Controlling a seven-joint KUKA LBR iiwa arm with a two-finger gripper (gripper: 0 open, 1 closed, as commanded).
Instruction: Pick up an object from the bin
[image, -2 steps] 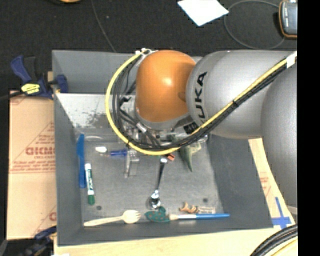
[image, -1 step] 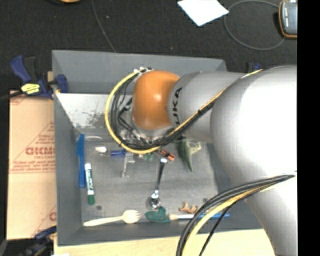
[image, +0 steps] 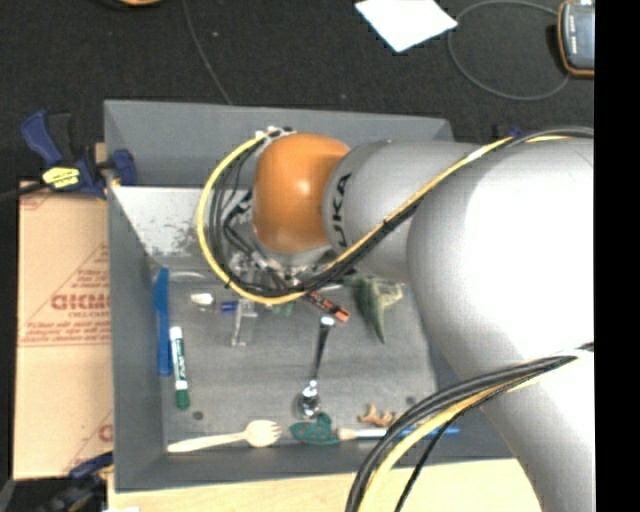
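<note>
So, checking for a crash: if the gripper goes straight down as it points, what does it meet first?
Likely the small blue piece just under the gripper, else bare bin floor; depth is unclear.

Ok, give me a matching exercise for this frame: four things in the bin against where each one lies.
Things:
1. cream fork
2. metal spoon
3. green-capped marker
4. blue stick

Places:
A. nearest the view's left wall
B. middle of the bin floor
C. along the view's lower wall
D. left side, second from the wall

Pairs: 1-C; 2-B; 3-D; 4-A
</note>
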